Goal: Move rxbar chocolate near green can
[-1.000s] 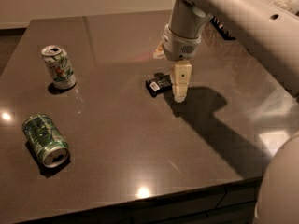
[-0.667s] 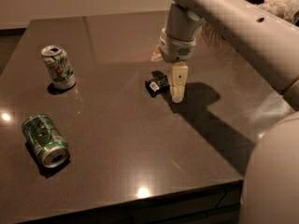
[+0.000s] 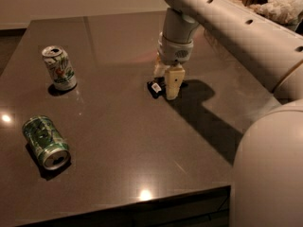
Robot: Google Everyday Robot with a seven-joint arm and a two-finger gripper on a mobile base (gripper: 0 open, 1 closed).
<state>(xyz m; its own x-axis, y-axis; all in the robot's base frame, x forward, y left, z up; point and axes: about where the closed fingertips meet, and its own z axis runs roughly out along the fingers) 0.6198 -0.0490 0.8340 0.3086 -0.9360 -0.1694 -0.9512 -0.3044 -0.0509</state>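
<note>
The rxbar chocolate (image 3: 155, 87) is a small black bar with a white label, lying flat on the dark table (image 3: 118, 141) right of centre. My gripper (image 3: 164, 85) is down at the table, open, with its cream fingers (image 3: 173, 81) either side of the bar's right part. The bar's left end sticks out past them. The green can (image 3: 46, 141) lies on its side near the table's front left, far from the bar.
A paler can with a green and white pattern (image 3: 59, 67) stands upright at the left, behind the green can. The table's front edge (image 3: 142, 200) is close. My arm (image 3: 236, 27) reaches in from the upper right. Crumpled white material (image 3: 283, 4) lies at the far right.
The gripper has shifted slightly left and down over the bar. The bar and both cans have not moved.
</note>
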